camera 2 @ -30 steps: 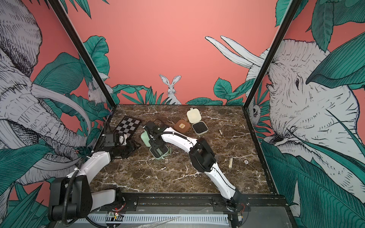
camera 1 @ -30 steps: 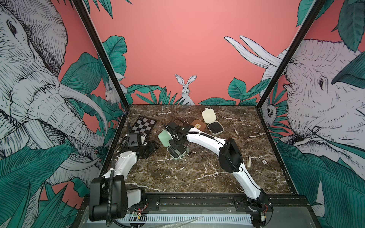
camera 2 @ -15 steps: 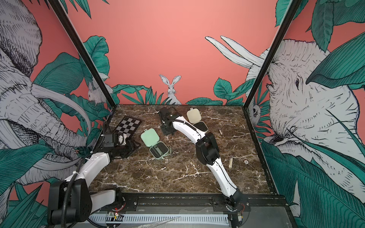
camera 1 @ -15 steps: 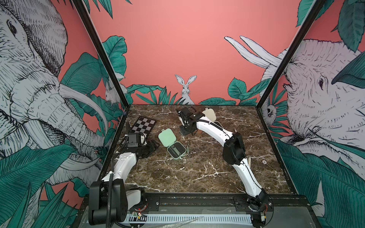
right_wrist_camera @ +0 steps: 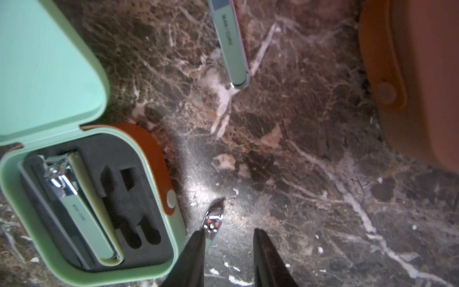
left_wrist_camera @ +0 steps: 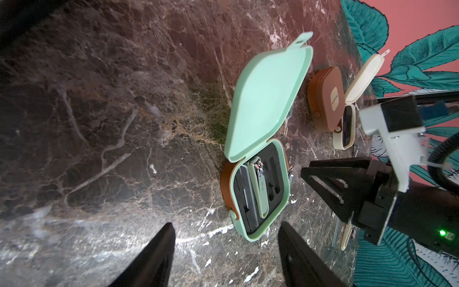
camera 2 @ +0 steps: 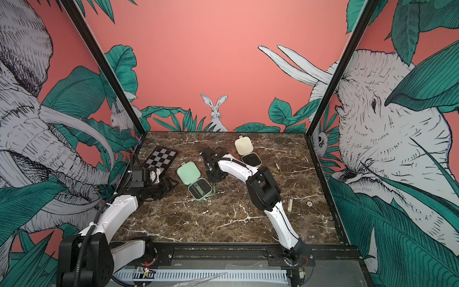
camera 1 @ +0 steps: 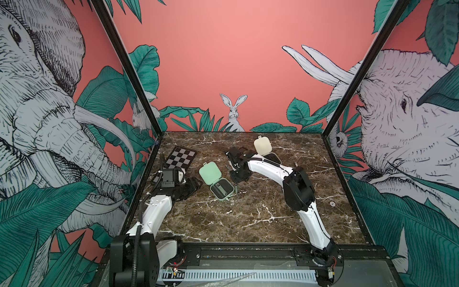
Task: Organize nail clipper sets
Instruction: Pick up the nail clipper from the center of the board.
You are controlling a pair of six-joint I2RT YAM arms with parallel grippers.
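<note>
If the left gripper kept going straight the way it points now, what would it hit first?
Probably the open mint green case: its base lies right ahead of the left gripper, with only bare marble table between them. Depth is unclear in the wrist view, but the top views agree.

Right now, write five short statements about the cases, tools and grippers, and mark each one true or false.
1. The mint green case lies open with a nail clipper in its insert. True.
2. The brown case is open. False: its lid is shut.
3. The left gripper grips the mint green case. False: its jaws stand open and empty, short of the case.
4. A slim mint tool lies loose on the marble table, outside the case. True.
5. The cream case is open. True.
</note>
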